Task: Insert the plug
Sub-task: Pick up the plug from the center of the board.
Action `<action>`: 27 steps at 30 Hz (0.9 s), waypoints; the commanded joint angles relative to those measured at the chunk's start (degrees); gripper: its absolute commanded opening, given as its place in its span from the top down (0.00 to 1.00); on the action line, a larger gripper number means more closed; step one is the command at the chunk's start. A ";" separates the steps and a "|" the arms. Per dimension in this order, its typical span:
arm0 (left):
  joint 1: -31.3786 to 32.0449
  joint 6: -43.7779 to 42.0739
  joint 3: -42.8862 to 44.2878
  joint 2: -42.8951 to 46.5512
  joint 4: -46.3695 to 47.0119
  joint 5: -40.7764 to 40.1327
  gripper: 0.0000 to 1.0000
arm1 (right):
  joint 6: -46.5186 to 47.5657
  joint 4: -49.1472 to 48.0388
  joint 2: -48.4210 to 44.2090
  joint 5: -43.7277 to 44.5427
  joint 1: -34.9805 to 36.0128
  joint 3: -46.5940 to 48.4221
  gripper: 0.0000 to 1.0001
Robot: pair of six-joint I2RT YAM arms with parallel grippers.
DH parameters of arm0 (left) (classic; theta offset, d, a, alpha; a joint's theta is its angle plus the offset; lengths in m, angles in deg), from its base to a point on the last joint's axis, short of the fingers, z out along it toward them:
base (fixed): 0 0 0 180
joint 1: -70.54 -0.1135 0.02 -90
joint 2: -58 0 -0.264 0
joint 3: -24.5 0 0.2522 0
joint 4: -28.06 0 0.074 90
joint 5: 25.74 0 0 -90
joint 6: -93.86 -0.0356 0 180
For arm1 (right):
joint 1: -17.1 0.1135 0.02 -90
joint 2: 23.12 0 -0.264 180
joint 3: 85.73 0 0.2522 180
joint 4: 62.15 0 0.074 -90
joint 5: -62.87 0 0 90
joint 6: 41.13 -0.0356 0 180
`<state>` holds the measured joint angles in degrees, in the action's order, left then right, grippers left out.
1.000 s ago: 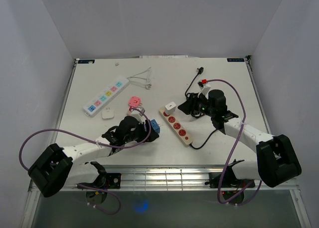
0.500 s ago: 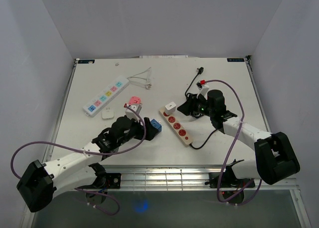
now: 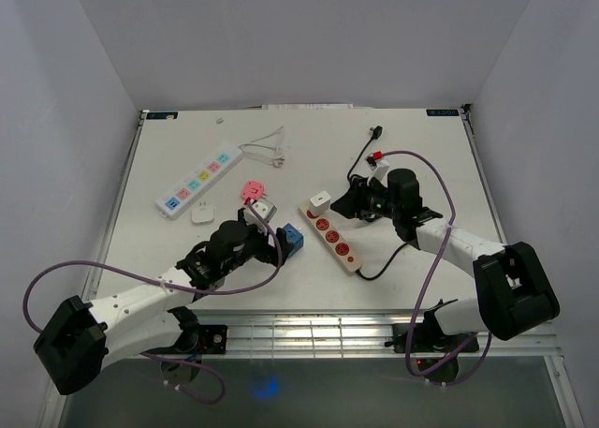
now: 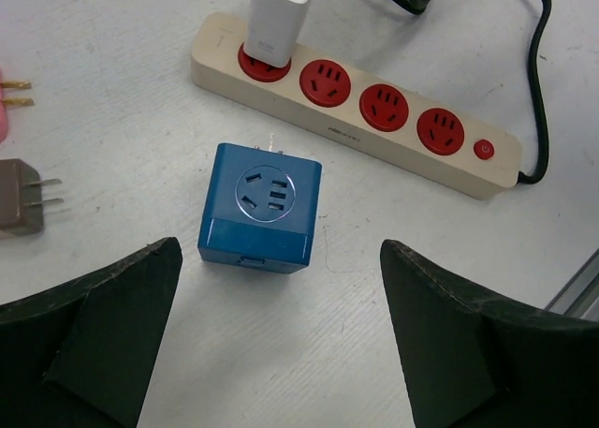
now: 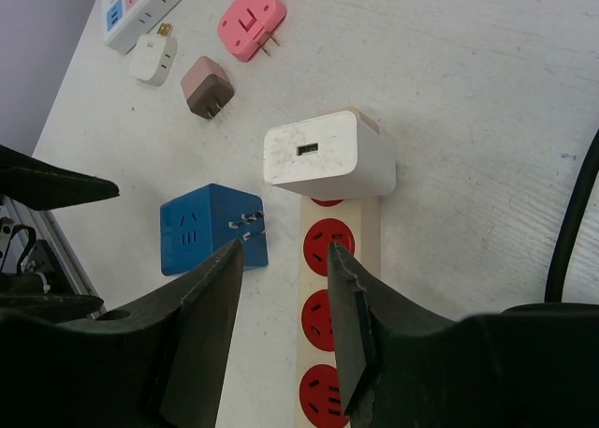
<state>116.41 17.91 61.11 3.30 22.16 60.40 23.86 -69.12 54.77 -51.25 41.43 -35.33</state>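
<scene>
The blue cube plug (image 4: 260, 206) lies on its side on the table, its prongs (image 5: 245, 227) pointing at the beige power strip (image 4: 348, 134) with red sockets. My left gripper (image 4: 281, 250) stands wide open just short of the cube, touching nothing. A white charger (image 5: 328, 156) sits in the strip's end socket. Above the strip (image 5: 372, 222), my right gripper (image 5: 285, 248) hovers open with a narrower gap and nothing between its fingers. From above, the cube (image 3: 292, 239) lies left of the strip (image 3: 335, 241), between the left gripper (image 3: 271, 243) and the right gripper (image 3: 351, 203).
A brown adapter (image 5: 208, 86), a pink plug (image 5: 251, 16) and a small white adapter (image 5: 153, 58) lie left of the strip. A white strip with coloured sockets (image 3: 198, 180) and a white cable (image 3: 267, 149) lie further back. The beige strip's black cord (image 3: 360, 161) coils behind the right arm.
The left gripper has opened wide and released the blue cube, which now rests on the table. The left arm has drawn back a little. The right gripper has barely moved.
</scene>
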 commanded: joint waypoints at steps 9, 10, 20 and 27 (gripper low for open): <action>0.19 -7.89 1.32 -7.53 5.50 6.50 0.02 | 0.76 -2.47 -0.72 -1.72 -0.17 1.94 0.52; 0.10 -7.80 1.41 -7.96 5.41 6.23 0.02 | 0.76 -2.47 -0.72 -1.72 -0.25 1.94 0.52; -0.34 -8.68 2.55 -12.54 6.47 2.10 0.02 | 0.76 -2.56 -0.81 -1.81 -0.25 1.85 0.52; -1.83 -9.64 2.81 -13.33 7.87 2.36 0.02 | 0.67 -2.65 -0.72 -1.81 -0.26 1.77 0.52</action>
<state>115.19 9.45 61.77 -10.23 27.80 63.20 23.86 -69.47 54.75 -51.97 41.43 -35.33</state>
